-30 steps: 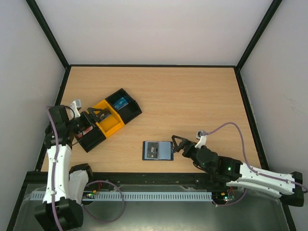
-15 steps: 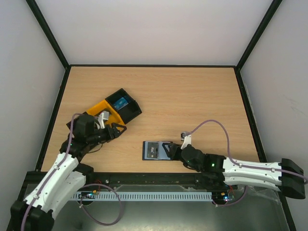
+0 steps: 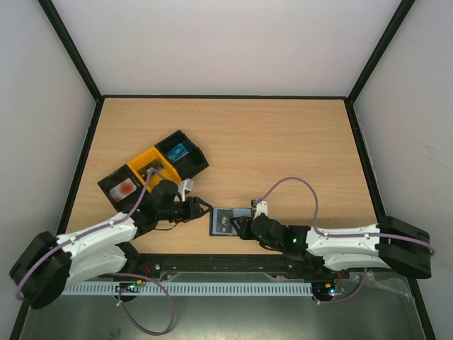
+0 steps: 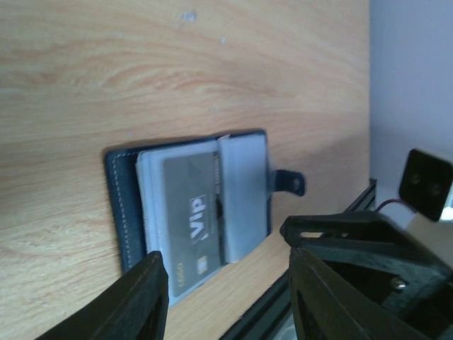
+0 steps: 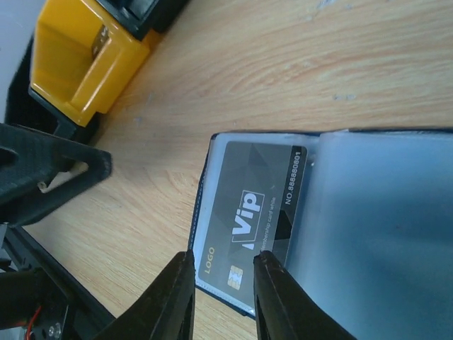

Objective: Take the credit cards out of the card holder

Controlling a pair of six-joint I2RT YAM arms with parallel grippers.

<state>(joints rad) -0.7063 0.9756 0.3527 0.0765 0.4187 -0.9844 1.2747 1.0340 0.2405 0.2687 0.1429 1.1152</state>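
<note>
Card holder [image 5: 382, 212] lies open and flat on the table [image 3: 283, 142], close to the near edge, between my 2 grippers. Grey-blue inner panels face up. The tab clasp [image 4: 290, 183] sticks out from its right half.

Dark card [image 5: 251, 212] sits in the holder's left half, face up, with "Vip" and a number strip readable. It is the only card I can see in the holder.

Left gripper [image 4: 223, 258]: fingers [image 4: 134, 304] about half open, nothing between them. It hovers just beside the holder's left edge, and it does not touch it. In the top view this arm reaches low across the table from the near left corner.

Right gripper [image 5: 224, 256]: fingers [image 5: 279, 304] apart with a narrow gap, gripping nothing that I can see. The tips sit over the middle of the holder, at the card's right edge. Contact with the holder cannot be judged from the wrist view. In the top view this gripper covers part of the holder's right half.

3 trays stand in a diagonal row well to the left of the holder:
- far black tray [image 3: 192, 164], holding the blue card [image 3: 179, 150]
- yellow tray [image 3: 147, 157] in the middle, contents unclear
- near black tray [image 3: 106, 183], holding the white card [image 3: 124, 188], red round mark up
</note>
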